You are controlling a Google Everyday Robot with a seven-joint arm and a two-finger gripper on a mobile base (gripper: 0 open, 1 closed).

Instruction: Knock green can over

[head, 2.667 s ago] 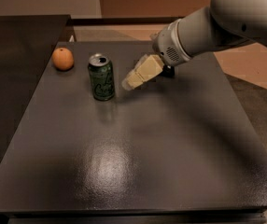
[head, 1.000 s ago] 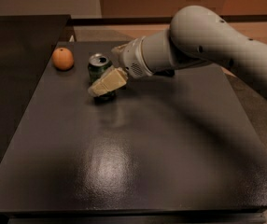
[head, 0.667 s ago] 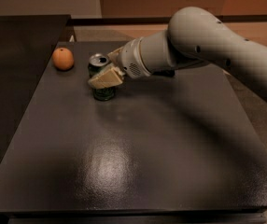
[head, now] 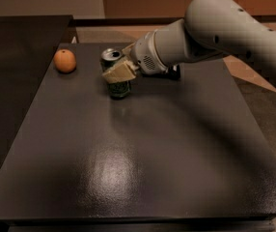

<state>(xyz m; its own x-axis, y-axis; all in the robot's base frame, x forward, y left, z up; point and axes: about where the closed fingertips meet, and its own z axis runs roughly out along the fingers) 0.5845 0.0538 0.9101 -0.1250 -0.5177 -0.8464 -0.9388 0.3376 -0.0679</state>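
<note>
The claw (head: 119,73) sits low over the table (head: 143,173), pressed against the front upper side of the green can (head: 120,90); it is closing. The can stands near the far left of the table, base down, silver top showing just above the claw and seeming to lean slightly away. So contact looks made, but the can is not yet over, and the tipping push is what remains. An orange fruit (head: 64,61) rests farther left, apart from the can.

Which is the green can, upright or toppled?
Upright: green can's top faces up, base on the table; tool at its side.
</note>
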